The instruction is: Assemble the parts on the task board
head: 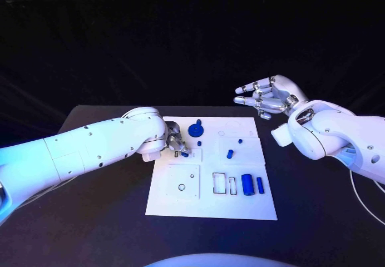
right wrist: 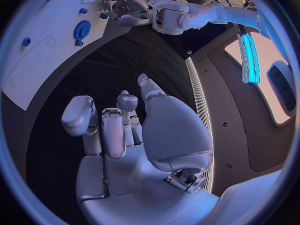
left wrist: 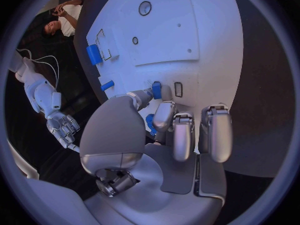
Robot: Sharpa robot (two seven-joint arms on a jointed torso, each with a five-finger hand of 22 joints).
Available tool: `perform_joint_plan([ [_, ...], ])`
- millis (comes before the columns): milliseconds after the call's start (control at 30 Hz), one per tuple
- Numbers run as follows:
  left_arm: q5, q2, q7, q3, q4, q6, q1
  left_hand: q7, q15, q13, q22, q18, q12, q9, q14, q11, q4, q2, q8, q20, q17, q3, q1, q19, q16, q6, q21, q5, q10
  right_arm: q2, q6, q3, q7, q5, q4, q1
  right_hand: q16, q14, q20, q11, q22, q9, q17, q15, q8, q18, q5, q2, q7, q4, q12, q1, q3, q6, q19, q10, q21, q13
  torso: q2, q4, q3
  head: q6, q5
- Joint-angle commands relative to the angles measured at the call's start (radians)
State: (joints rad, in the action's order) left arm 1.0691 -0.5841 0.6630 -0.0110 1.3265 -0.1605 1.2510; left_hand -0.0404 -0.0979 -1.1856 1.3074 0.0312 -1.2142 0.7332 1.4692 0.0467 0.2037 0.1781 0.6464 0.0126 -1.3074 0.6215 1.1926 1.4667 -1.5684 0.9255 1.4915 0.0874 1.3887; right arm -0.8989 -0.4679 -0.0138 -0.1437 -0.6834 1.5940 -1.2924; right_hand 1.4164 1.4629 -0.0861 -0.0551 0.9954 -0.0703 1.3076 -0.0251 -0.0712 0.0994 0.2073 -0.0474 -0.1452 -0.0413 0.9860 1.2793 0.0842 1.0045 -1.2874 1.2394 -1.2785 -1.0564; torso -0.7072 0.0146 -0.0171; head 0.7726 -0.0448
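Observation:
The white task board point(head: 210, 207) lies in the middle of the black table. My left hand point(head: 177, 146) hovers low over its left side and pinches a small blue part point(head: 184, 154) between thumb and a finger; the same part point(left wrist: 156, 90) sticks out past the fingertips, beside a small rectangular slot point(left wrist: 178, 89). A blue gear point(head: 196, 131) and small blue pegs point(head: 230, 154) stand further up the board. A blue cylinder point(head: 248, 184) and a thin blue piece point(head: 260, 185) lie at its near right. My right hand point(head: 268, 95) is raised beyond the board's far right corner and holds nothing, fingers apart.
The black table point(head: 96, 222) extends on both sides of the board. Empty outlined recesses point(head: 218, 183) sit left of the blue cylinder, and a round hole point(head: 183, 187) lies in the near left panel. My right forearm point(head: 337, 133) hangs over the table's right side.

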Motion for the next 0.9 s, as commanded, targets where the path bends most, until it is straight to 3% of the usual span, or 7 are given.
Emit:
perform_joint_plan([
  [33, -0.014, 0.008, 0.015, -0.002, -0.004, -0.039, -0.002, 0.026, -0.006, -0.005, 0.183, -0.007, -0.011, 0.000, 0.102, 0.005, -0.008, 0.003, -0.006, -0.005, -0.263, -0.003, -0.029, 0.065, -0.002, 0.036, 0.005, 0.004, 0.005, 0.000, 0.013, 0.000, -0.002, -0.003, 0.003, 0.001, -0.003, 0.052, 0.000, 0.000, -0.001, 0.000, 0.014, 0.005, -0.004, 0.015, 0.006, 0.008, 0.002, 0.000, -0.006, -0.001, -0.005, -0.008, 0.006, -0.003, 0.002, 0.001, 0.000, -0.0006, 0.0001, -0.001, -0.001],
  [467, -0.014, 0.026, 0.022, -0.002, -0.027, -0.051, 0.000, 0.030, -0.010, -0.019, 0.192, -0.009, -0.024, 0.000, 0.102, 0.008, 0.016, -0.003, -0.011, -0.009, -0.263, -0.075, -0.083, 0.069, -0.002, 0.054, 0.012, 0.003, 0.013, -0.004, 0.012, 0.000, -0.001, -0.003, 0.008, 0.001, -0.003, 0.052, 0.000, 0.000, -0.003, 0.000, 0.015, 0.005, -0.004, 0.016, 0.006, 0.008, 0.002, -0.001, -0.008, -0.002, -0.006, -0.008, 0.007, -0.005, 0.004, 0.003, 0.000, 0.0007, 0.0006, -0.001, 0.002],
  [667, -0.014, 0.037, 0.023, -0.003, -0.043, -0.056, 0.001, 0.030, -0.010, -0.019, 0.196, -0.010, -0.024, 0.000, 0.102, 0.009, 0.035, -0.008, -0.016, -0.010, -0.263, -0.122, -0.106, 0.071, -0.002, 0.062, 0.015, 0.003, 0.014, -0.004, 0.015, 0.000, 0.000, -0.003, 0.012, 0.001, -0.004, 0.052, 0.000, 0.000, -0.009, 0.000, 0.014, 0.005, -0.003, 0.017, 0.006, 0.007, 0.002, -0.001, -0.011, -0.002, -0.007, -0.008, 0.010, -0.006, 0.007, 0.006, -0.001, -0.0015, 0.0015, 0.000, 0.002],
  [900, -0.014, 0.041, 0.023, -0.004, -0.052, -0.055, 0.001, 0.030, -0.010, -0.019, 0.200, -0.011, -0.024, 0.002, 0.102, 0.008, 0.061, -0.006, -0.020, -0.010, -0.263, -0.204, -0.131, 0.072, -0.002, 0.071, 0.018, 0.002, 0.016, -0.005, 0.016, 0.000, 0.000, -0.003, 0.014, 0.001, -0.006, 0.051, 0.000, -0.001, -0.014, 0.001, 0.011, 0.005, -0.003, 0.018, 0.006, 0.007, 0.002, -0.003, -0.015, -0.005, -0.010, -0.010, 0.012, -0.009, 0.010, 0.009, 0.000, 0.0009, 0.0013, 0.001, 0.004],
])
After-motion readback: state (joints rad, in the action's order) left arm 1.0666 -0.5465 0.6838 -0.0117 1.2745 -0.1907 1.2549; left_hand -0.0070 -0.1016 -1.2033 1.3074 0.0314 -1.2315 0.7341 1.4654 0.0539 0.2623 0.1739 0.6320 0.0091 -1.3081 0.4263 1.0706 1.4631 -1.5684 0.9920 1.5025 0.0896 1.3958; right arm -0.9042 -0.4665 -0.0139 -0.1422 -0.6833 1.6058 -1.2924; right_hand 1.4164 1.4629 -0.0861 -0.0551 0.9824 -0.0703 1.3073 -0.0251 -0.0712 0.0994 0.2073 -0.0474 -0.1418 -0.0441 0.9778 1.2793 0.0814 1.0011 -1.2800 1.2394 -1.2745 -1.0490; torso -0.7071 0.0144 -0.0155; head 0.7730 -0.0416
